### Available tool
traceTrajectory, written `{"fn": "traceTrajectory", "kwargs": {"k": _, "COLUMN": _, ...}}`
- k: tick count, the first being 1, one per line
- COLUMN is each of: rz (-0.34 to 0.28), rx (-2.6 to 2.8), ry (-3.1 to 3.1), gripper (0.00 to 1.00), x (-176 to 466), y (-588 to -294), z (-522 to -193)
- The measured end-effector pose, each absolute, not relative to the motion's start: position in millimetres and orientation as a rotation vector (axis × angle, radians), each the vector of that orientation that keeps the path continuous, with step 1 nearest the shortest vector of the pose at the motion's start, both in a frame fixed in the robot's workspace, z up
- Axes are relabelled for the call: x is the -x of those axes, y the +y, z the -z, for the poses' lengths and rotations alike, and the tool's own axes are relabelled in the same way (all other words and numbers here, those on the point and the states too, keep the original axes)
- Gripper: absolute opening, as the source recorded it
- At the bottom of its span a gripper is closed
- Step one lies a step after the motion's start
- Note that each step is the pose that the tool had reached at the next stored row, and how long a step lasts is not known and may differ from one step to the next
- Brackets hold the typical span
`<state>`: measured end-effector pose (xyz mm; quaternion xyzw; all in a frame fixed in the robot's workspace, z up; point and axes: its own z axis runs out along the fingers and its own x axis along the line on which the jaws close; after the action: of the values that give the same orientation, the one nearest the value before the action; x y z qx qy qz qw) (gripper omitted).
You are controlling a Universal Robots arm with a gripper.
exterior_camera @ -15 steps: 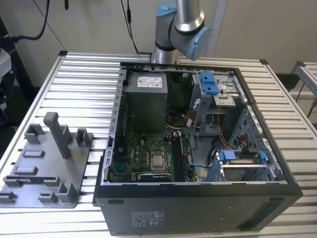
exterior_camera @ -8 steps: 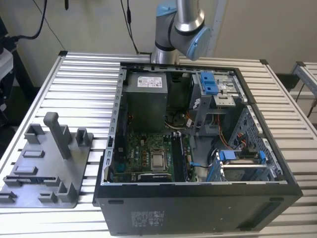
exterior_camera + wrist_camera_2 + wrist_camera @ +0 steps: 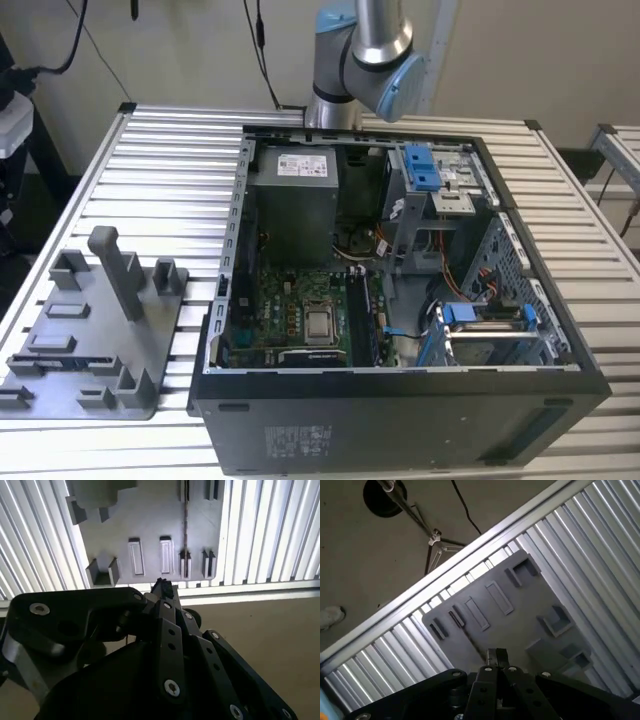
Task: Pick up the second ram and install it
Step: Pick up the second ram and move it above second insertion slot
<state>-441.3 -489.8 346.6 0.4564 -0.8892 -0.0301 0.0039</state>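
Second ram (image 3: 186, 525) on edge in the grey tray (image 3: 150, 515); empty jaws overhead, pressed together, pointing down at it.

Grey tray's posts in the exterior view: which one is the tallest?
The post with the wide top, near the tray's far edge; the other blocks stay much lower.

We record one silver-and-blue jointed robot arm (image 3: 365, 50): a bent joint near the top of the exterior view. We record one black metal linkage gripper (image 3: 162, 587) (image 3: 496, 656), in both wrist views: angled downward, fingertips pressed together.
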Motion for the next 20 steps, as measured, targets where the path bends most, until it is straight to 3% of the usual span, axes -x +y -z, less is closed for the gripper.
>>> {"fn": "traceTrajectory", "kwargs": {"k": 20, "rz": 0.079, "rx": -1.913, "ry": -2.486, "gripper": 0.11, "x": 441.2, "y": -489.8, "z": -343.0}}
